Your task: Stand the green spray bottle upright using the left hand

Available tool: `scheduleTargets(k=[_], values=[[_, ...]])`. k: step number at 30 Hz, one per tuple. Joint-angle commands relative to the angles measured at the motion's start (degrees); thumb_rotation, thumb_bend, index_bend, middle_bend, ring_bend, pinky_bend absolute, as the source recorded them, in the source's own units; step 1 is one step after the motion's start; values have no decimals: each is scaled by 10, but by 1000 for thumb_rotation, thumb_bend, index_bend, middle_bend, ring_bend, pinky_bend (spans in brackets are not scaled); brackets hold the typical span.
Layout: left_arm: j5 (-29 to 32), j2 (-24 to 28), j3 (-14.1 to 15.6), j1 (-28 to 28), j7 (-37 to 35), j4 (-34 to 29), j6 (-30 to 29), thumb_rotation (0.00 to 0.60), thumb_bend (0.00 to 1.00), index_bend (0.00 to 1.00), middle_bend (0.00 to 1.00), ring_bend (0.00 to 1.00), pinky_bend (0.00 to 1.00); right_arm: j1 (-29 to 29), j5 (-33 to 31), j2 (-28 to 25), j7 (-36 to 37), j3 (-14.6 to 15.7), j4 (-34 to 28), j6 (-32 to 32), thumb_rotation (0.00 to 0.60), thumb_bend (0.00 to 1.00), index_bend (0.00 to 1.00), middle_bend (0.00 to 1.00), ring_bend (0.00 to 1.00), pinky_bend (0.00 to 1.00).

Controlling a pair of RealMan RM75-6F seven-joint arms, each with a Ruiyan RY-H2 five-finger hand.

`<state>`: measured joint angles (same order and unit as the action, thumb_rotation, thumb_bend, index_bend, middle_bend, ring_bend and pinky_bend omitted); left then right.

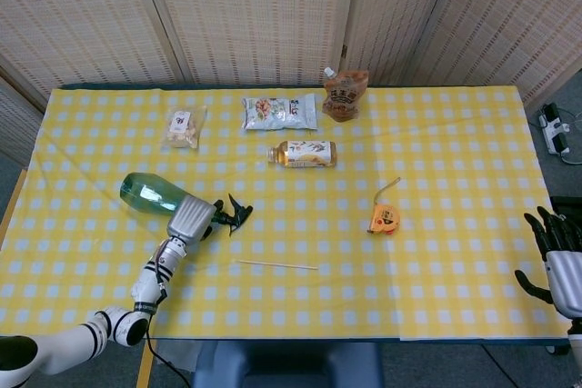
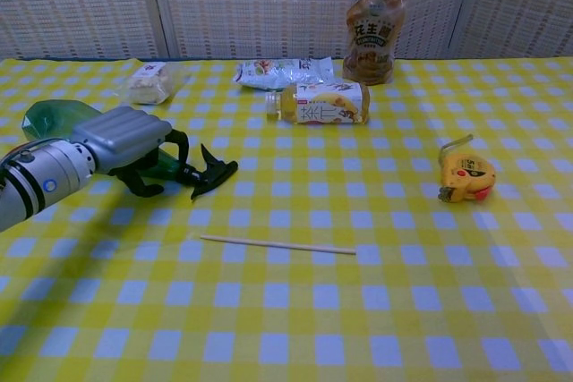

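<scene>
A tea bottle lies behind a thin stick, with a yellow tape measure right of both

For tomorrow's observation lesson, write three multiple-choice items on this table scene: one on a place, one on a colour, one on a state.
1. Where does the thin wooden stick lie?
A. Nearer the camera than the green spray bottle
B. Against the back screen
C. On the tape measure

2. What colour is the spray bottle's trigger head?
A. White
B. Black
C. Red

3. How is the spray bottle now?
A. Standing upright
B. Lying on its side under the left hand
C. Lifted clear of the table

Answers: 1 A, the stick lies in front of the bottle in the chest view. 2 B, the nozzle end shows black. 3 B, its body lies flat on the cloth with the hand's fingers curled over it.
</scene>
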<state>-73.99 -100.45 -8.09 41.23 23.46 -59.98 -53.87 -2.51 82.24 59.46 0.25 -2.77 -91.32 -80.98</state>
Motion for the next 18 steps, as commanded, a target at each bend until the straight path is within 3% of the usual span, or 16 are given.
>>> scheduleTargets(k=[1, 9, 18], values=[[-14, -9, 5, 2, -16, 16, -10, 600, 343, 536, 1000, 1000, 1000, -2, -2, -2, 0, 1, -1, 4, 600, 309, 0, 0, 0, 0], [-49, -24, 9, -5, -54, 44, -65, 600, 377, 718, 1000, 1000, 1000, -2, 2, -3, 1, 3, -2, 4, 600, 308, 0, 0, 0, 0], [-78, -17, 8, -19, -83, 31, -128, 600, 397, 741, 1000, 1000, 1000, 2, 13, -5, 5, 7, -5, -6, 600, 309, 0, 0, 0, 0]])
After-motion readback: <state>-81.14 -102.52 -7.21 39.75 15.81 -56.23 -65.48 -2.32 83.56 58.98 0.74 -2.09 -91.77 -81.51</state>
